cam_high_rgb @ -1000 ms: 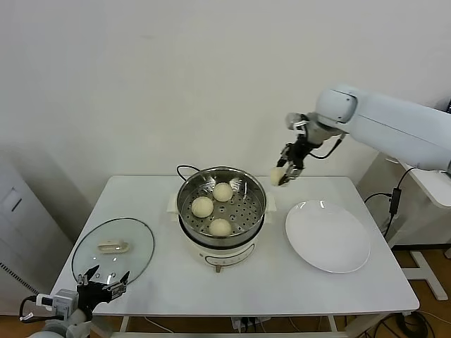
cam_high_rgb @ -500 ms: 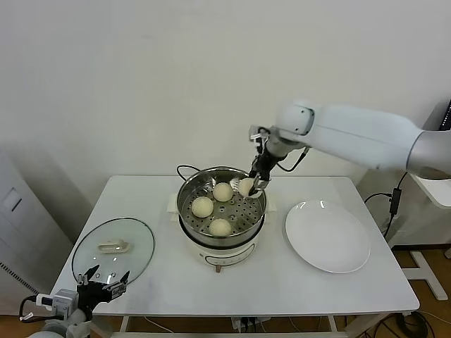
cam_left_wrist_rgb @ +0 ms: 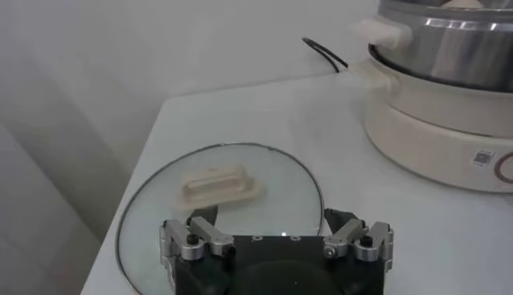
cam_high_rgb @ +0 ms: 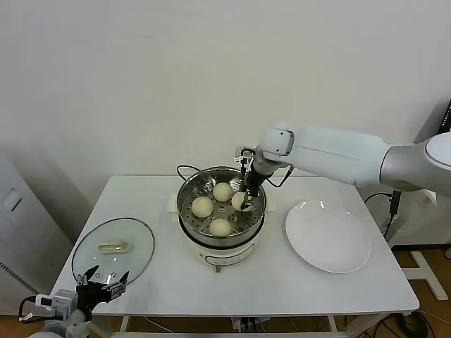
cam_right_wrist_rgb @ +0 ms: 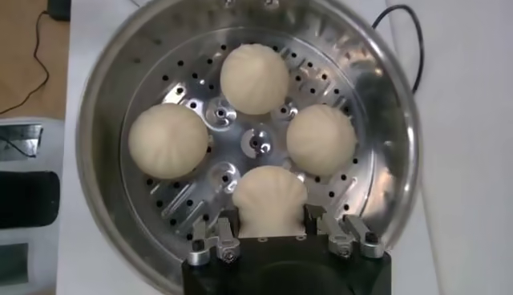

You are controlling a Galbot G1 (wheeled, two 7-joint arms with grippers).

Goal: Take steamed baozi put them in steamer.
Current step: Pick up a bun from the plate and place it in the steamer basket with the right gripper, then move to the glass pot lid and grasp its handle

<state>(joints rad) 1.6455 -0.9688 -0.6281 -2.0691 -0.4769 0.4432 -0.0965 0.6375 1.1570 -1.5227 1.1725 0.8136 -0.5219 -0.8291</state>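
The steel steamer basket [cam_high_rgb: 190,191] sits on its cream pot body in the middle of the table. Three baozi lie in it: one at the back [cam_high_rgb: 223,191], one at the left [cam_high_rgb: 202,206], one at the front [cam_high_rgb: 220,227]. My right gripper [cam_high_rgb: 241,202] reaches down into the basket's right side, shut on a fourth baozi [cam_right_wrist_rgb: 268,200]. The right wrist view shows that bun squeezed between the fingers [cam_right_wrist_rgb: 310,218] just above the perforated floor, beside the three others [cam_right_wrist_rgb: 254,78]. My left gripper [cam_left_wrist_rgb: 276,234] hangs open low at the front left, over the glass lid.
The white plate [cam_high_rgb: 328,236] lies bare right of the steamer. The glass lid [cam_high_rgb: 113,246] with a white handle lies flat at the front left. A black cord [cam_high_rgb: 184,169] runs behind the pot. A wall stands behind the table.
My right arm swung left from above the table's back right and lowered the held baozi into the steamer's right side. The left arm has not moved.
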